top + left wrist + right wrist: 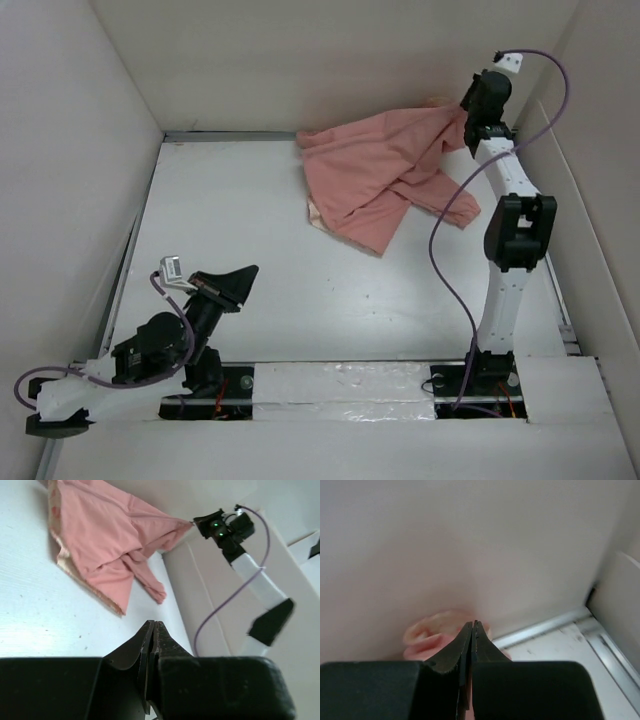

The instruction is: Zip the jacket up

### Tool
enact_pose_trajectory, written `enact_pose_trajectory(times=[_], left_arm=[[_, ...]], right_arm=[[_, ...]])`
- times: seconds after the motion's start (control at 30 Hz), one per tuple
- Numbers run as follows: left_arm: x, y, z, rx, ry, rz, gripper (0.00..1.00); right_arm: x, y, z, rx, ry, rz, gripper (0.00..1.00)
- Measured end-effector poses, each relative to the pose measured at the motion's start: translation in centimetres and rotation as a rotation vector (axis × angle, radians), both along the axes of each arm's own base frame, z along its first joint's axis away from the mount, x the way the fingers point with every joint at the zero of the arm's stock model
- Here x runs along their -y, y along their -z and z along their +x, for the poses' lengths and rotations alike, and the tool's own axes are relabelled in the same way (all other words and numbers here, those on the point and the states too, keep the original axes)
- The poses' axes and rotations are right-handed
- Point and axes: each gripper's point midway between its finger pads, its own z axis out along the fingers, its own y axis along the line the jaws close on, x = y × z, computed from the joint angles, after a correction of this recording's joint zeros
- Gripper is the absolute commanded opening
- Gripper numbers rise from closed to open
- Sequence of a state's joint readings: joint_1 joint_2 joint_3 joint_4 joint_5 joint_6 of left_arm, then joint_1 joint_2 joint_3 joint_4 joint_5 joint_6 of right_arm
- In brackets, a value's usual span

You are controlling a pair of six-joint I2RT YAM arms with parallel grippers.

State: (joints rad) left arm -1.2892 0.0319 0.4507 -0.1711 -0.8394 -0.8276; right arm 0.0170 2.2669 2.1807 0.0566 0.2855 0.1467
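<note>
The salmon-pink jacket [380,170] lies crumpled at the back right of the table, with a strip of cream lining at its left edge. One corner is pulled up toward the back wall. My right gripper [464,112] is shut on that corner. In the right wrist view its jaws [474,625] are pressed together with pink fabric [425,642] bunched just behind them. My left gripper [247,271] is shut and empty, raised at the front left, far from the jacket. In the left wrist view it [154,624] points toward the jacket [110,545]. No zipper shows.
White walls enclose the table on the left, back and right. A metal rail [230,135] runs along the back edge. The right arm's purple cable [440,240] hangs beside the jacket's sleeve. Both arm bases sit at the near edge.
</note>
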Motion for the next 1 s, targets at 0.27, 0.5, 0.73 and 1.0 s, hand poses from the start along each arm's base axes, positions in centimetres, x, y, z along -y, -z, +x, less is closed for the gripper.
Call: enact_pose_trajectory(times=[0.27,0.5,0.73,1.0], left_arm=[[1.7,1.5,1.4,-0.015,-0.060,0.182,0.24],[3.5,0.1,2.6,-0.021,-0.110,0.283,0.70],[7.9,2.6,5.4,-0.048,-0.068,0.458,0.85],[6.4,3.0,11.5,-0.107,-0.022,0.371,0.95]], right_arm=[[-12.0,-0.3,-10.9,0.050,-0.239,0.126,0.02],[-17.1,-4.7,-20.1,0.121,-0.429,0.257,1.00],[-12.5,-9.3,-28.1,0.204,-0.364,0.256,1.00],[-10.0,-14.8,-40.1,0.414,-0.417,0.245,1.00]])
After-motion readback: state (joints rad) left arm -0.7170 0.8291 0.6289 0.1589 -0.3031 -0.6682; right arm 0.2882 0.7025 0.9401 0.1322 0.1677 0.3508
